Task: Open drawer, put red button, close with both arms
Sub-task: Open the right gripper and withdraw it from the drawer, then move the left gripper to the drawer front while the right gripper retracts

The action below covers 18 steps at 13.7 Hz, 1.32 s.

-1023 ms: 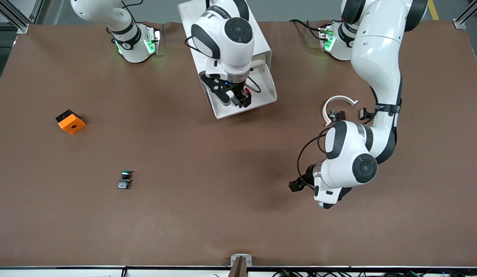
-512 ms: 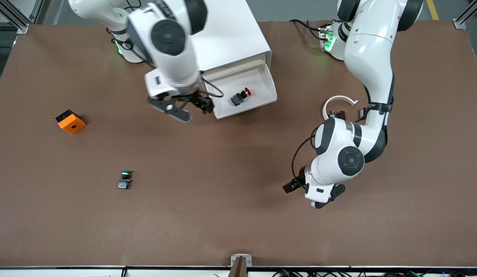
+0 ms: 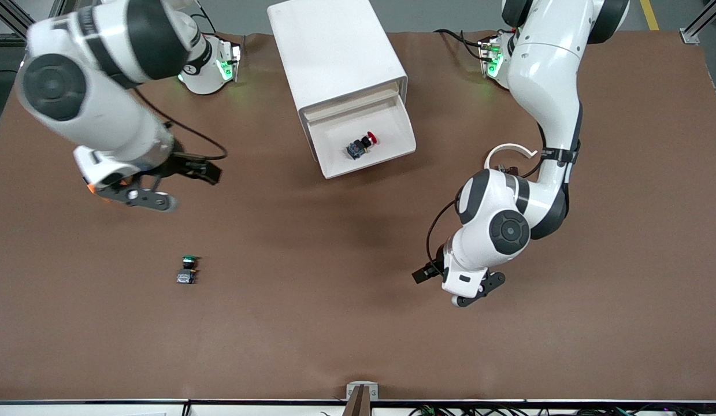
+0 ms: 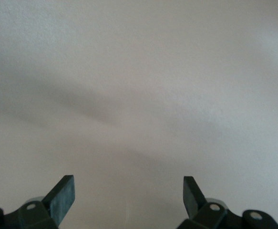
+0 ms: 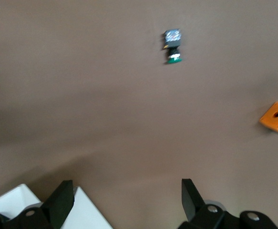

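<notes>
With the red button point(image 3: 362, 144) lying in the open drawer point(image 3: 363, 151), we must next push it shut using the left gripper point(image 3: 463, 287) and right gripper point(image 3: 161, 186), both wide and empty.

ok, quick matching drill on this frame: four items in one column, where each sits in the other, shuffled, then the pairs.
Items:
1. red button
2. green button
3. right gripper
4. left gripper

Places:
A. on bare table, nearest the front camera
B. in the open drawer
C. open, over the orange block
D. open, over bare table toward the left arm's end

Pairs: 1-B, 2-A, 3-C, 4-D
</notes>
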Tool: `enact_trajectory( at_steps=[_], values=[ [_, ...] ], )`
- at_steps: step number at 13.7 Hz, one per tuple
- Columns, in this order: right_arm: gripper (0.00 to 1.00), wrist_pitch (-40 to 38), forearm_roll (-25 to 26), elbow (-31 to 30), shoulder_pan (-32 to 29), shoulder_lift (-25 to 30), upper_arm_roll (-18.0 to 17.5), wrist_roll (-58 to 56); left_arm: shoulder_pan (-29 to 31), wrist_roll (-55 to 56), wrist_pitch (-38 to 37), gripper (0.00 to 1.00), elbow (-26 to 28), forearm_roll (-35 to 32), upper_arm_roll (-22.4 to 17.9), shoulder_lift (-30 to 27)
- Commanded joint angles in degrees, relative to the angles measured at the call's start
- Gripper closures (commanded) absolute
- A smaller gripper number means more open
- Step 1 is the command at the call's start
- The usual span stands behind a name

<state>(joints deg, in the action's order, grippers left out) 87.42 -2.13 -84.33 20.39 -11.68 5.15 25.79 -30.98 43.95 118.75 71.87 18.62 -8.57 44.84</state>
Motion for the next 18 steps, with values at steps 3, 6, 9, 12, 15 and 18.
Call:
enact_trajectory(
  at_steps=[3,6,9,12,15,18],
  values=[
    [0.00,-1.64,0.11,-1.28,-9.03,3.32,-1.11,-13.03,-5.22,0.08,8.05,0.00,14.67,-2.27,-0.39,-8.70],
    [0.00,-1.99,1.78,-1.28,-13.08,3.42,-1.11,-20.23,-8.74,0.52,10.80,0.00,21.45,-5.87,-0.22,-13.10],
    [0.00,-2.69,1.78,-1.19,-18.08,3.42,-1.11,-24.28,-11.29,-0.18,10.80,0.00,23.66,-6.05,-0.13,-14.43],
    [0.00,-4.70,1.78,-0.93,-22.22,3.33,-1.11,-28.69,-13.40,0.61,10.63,0.00,24.02,-5.97,-0.13,-14.52],
    [0.00,-4.98,1.78,-0.14,-23.64,3.42,-1.02,-30.00,-15.07,2.09,10.36,0.00,25.86,-5.97,-0.04,-15.31],
    [0.00,-7.08,2.76,3.10,-24.16,2.98,-1.11,-29.57,-17.62,3.86,9.58,0.00,26.48,-5.97,-0.13,-15.48]
  ],
)
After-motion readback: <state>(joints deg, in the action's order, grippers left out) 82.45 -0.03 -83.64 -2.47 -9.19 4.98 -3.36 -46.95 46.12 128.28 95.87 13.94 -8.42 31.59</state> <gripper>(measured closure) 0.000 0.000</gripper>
